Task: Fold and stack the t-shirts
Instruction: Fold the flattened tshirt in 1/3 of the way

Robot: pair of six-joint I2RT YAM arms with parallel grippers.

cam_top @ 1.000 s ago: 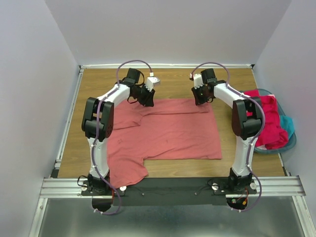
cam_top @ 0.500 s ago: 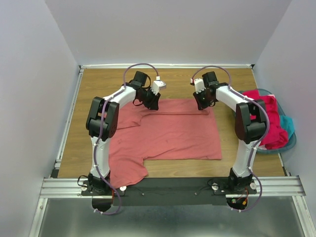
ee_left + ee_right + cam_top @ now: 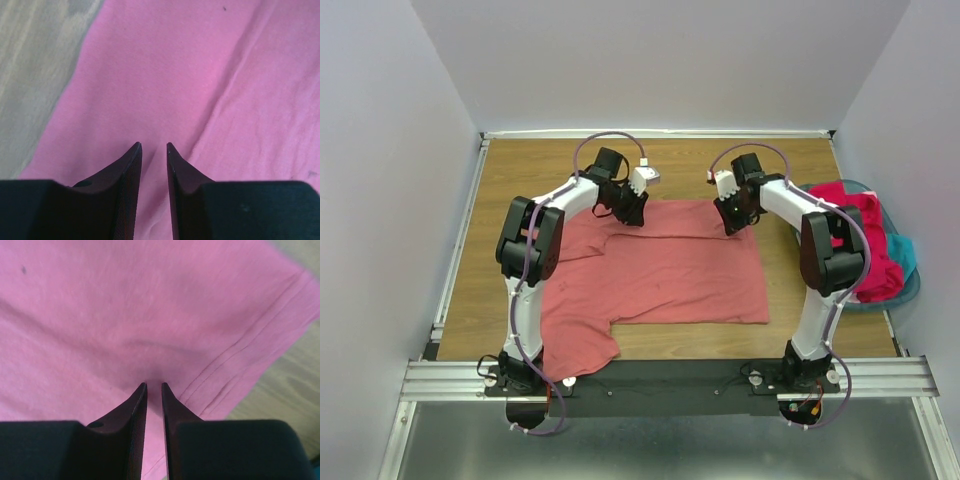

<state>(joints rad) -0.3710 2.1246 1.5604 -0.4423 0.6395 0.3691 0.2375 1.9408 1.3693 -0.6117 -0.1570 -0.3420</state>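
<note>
Top external, wood table [image 3: 520, 165], t-shirt [image 3: 660, 270], pale walls [image 3: 650, 60]

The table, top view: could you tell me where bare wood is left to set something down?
Bare wood runs in a wide strip between the back wall and the far hem of the salmon shirt, and a narrower one between the left rail and its sleeve. The right edge is crowded by the teal basket, heaped with shirts.

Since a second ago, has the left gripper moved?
Yes. The left gripper has shifted right and toward the arm bases, away from the far edge of the table. It is now over the far hem of the salmon-pink t-shirt.
</note>
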